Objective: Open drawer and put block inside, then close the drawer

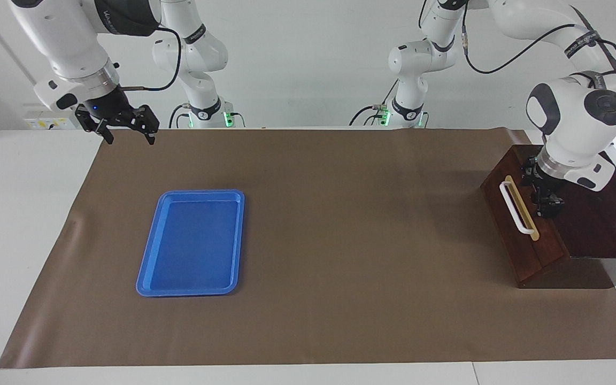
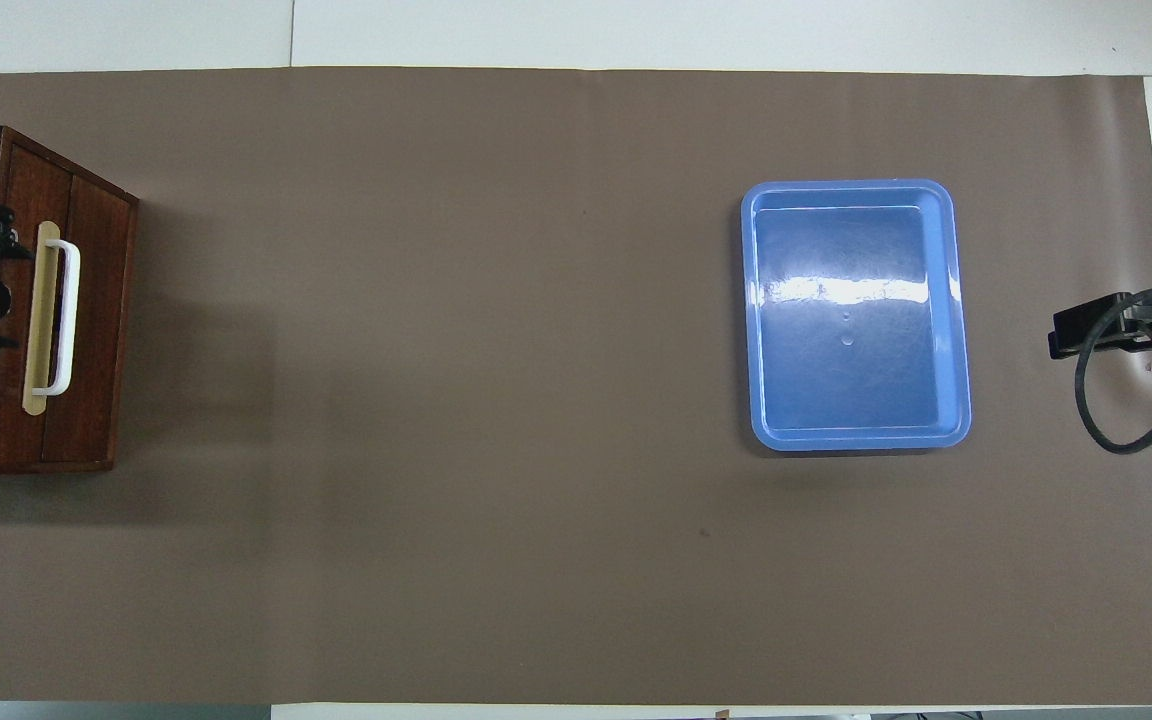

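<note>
Left gripper [image 1: 546, 206] hanging over box top, just beside white handle [image 1: 516, 208]; finger spread: wide open. Drawer [image 1: 522, 235] sitting shut in dark box at left arm's end of table. Block not showing in either view, nor on blue tray [image 1: 193, 243]. Right gripper [image 1: 126, 125] waiting wide open, empty, over mat edge. Risk: fingers coming down on tan strip, missing handle, sliding off on pull.

drawer [image 1: 522, 224] sits shut at the table's left-arm end; tray [image 1: 190, 243] lies well apart at its nine o'clock in the facing view.
</note>
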`<state>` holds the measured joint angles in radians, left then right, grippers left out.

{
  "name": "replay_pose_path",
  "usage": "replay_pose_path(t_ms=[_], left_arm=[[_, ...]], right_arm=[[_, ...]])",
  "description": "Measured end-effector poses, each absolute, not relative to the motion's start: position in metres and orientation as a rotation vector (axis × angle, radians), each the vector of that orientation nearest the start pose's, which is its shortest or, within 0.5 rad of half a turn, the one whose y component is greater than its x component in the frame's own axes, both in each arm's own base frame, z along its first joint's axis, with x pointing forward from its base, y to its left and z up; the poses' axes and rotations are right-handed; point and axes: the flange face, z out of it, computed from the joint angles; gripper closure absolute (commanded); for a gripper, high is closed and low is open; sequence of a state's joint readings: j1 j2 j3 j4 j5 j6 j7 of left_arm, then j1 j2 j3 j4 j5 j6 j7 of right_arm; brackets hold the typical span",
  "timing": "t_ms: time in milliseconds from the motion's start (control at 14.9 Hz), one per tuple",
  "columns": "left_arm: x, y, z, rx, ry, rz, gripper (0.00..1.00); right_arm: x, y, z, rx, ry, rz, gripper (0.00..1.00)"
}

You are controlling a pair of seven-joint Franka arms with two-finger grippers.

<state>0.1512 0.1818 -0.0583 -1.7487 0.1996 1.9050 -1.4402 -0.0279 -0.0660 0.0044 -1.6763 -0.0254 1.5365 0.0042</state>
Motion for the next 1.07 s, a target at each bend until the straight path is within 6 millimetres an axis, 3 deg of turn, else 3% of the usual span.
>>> replay_pose_path(t_ms=[401, 602, 803, 1070], left_arm=[[0.607, 0.065, 0.469, -2.261, -1.92, -0.119, 0.0], [0.599, 0.046, 0.5, -2.454, -1.771, -0.061, 0.0], [0.571, 0.033, 0.541, -2.711, -1.437, 0.044, 0.0], [0.548, 0.001, 0.565, -2.96, -0.824, 0.128, 0.0]], right_arm=[[0.528, -0.015, 0.608, -3.164, 0.044, 0.117, 0.0], [0.528, -0.015, 0.608, -3.164, 0.044, 0.117, 0.0], [0.528, -0.015, 0.608, -3.164, 0.044, 0.117, 0.0], [0.528, -0.015, 0.608, -3.164, 0.044, 0.117, 0.0]])
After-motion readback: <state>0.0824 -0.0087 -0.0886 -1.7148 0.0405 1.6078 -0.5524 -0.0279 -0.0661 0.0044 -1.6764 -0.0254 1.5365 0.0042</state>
